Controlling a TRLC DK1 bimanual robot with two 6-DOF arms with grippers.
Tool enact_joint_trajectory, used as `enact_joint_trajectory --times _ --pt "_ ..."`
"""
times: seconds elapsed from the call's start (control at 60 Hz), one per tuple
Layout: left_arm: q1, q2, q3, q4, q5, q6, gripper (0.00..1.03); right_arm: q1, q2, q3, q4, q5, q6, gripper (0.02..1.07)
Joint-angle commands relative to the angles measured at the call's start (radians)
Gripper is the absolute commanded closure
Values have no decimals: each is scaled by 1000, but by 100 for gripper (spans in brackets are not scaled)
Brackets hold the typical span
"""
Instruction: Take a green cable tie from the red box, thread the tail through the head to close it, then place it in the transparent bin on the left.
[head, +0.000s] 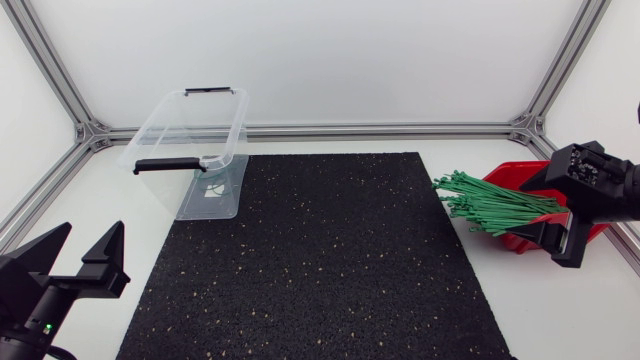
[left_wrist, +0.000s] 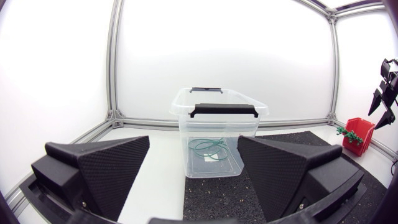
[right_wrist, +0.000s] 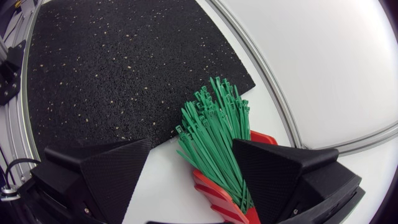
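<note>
Hovering above the red box (head: 517, 171) just off the black mat's (head: 320, 260) right edge, the right gripper (right_wrist: 193, 147) is hanging with jaws spread, grasping nothing, over the green cable ties (head: 495, 205). The left gripper (left_wrist: 193, 142) is hovering released off the mat's near left corner. The transparent bin (head: 241, 126) is sitting on its far left corner, holding a looped tie (left_wrist: 208, 148).

Left arm (head: 28, 310) and right arm (head: 612, 180) at opposite sides, jaws wide.
The left gripper (head: 80, 262) hovers at the near left corner, pointing forward, wedge fingers spread apart. The right gripper (head: 548, 212) tilts downward from the right edge, fingers parted.
</note>
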Motion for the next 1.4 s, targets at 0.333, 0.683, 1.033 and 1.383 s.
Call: enact_joint_trajectory --times 0.333,0.683,1.033,1.383 --pt "6 -6 -39 -22 3 -21 4 -7 114 -85 121 22 -212 37" --pt "5 -6 -39 -22 3 -21 4 29 156 -138 227 56 -224 57" --pt "2 -4 -39 -22 3 -21 4 43 194 -139 255 56 -221 57" --pt "2 -4 -38 -24 3 -21 4 55 208 -147 278 65 -221 65"
